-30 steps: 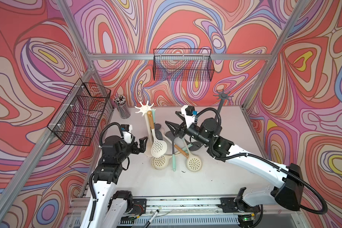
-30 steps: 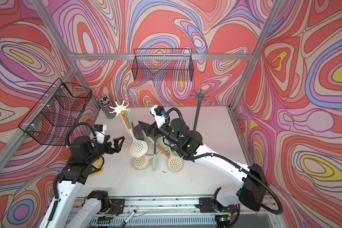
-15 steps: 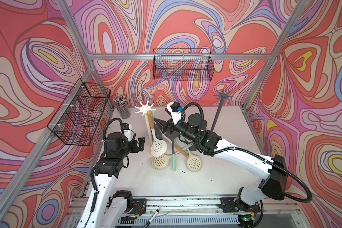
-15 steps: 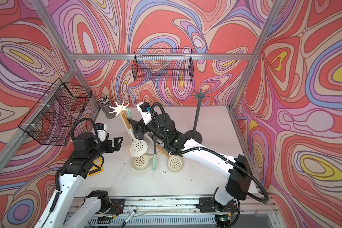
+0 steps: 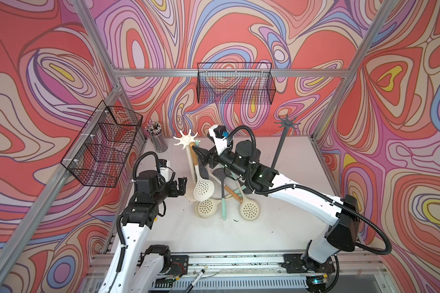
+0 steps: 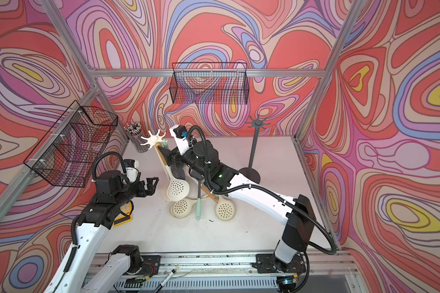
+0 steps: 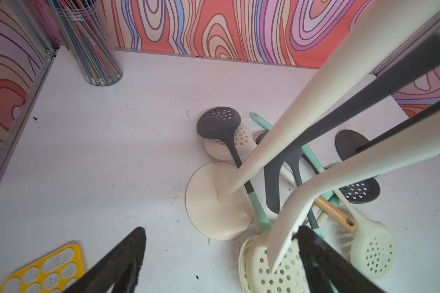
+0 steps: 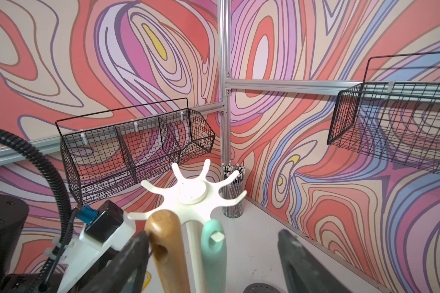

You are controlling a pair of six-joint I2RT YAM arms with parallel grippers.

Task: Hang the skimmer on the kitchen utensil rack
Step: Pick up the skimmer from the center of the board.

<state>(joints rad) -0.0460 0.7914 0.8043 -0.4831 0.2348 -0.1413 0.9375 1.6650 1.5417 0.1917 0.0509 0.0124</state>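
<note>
Looking at the last second, the big change is the right arm. The right gripper (image 5: 201, 155) has swung in from further right to the star-shaped top of the cream rack (image 5: 187, 138), left of centre in both top views. Its jaws stand wide with nothing clamped. In the right wrist view they straddle two handle tips: the wooden handle (image 8: 164, 243) of the cream skimmer (image 5: 203, 189), and a mint handle (image 8: 214, 253) that has a prong (image 8: 217, 236) through its hole.

The left gripper (image 5: 181, 184) has barely budged. It's also spread wide and empty, hovering just beside the skimmer's lower end.

The skimmer itself is up against the rack, dangling low (it's hooked on a prong by its handle, not just leaned). My guess is the right claw is here to seat it properly, so I wouldn't call the job finished yet.
</note>
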